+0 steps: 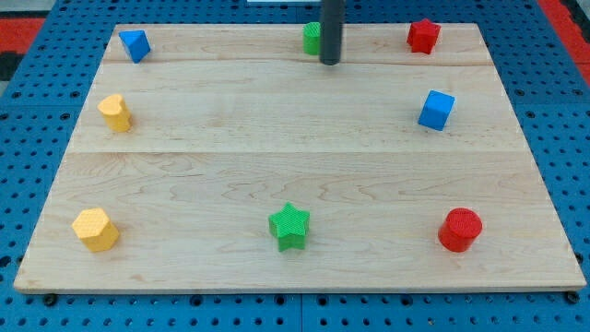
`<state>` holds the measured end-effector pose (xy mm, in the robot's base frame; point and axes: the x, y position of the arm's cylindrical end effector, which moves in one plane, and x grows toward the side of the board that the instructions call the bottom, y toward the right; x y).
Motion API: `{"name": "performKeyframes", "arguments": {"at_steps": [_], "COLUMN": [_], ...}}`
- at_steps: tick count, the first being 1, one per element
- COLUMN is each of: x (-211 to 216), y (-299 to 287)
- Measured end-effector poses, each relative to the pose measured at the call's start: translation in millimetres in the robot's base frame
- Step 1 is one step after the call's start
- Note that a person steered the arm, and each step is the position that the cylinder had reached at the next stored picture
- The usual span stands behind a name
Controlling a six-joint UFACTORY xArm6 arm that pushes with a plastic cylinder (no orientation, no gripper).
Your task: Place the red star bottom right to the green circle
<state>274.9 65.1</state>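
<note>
The wooden board (pixel 277 120) carries the rod, whose tip (pixel 330 61) touches the green circle (pixel 312 37) (partly hidden) at the view's top. The red star (pixel 423 35) sits well apart, rightward; no fingers exist.

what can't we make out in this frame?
- Green block, camera view: the rod covers its right part, so its shape is not clear.
- My tip: sits at the green block's right edge; contact cannot be told.
- Rod's upper part and the arm: cut off by the view's top edge.
- Blue block at top left: shape hard to make out.
- Red star: visible, far right of the tip.
</note>
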Motion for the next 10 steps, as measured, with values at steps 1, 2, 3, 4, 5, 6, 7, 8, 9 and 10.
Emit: {"name": "performKeyframes", "arguments": {"at_steps": [1,2,3,4,5,6,7,8,9,10], "x": [4,2,-2,-38,-83,-68,-25,2,43,58], "y": [56,121,181,230,203,148,102,65,33,54]}}
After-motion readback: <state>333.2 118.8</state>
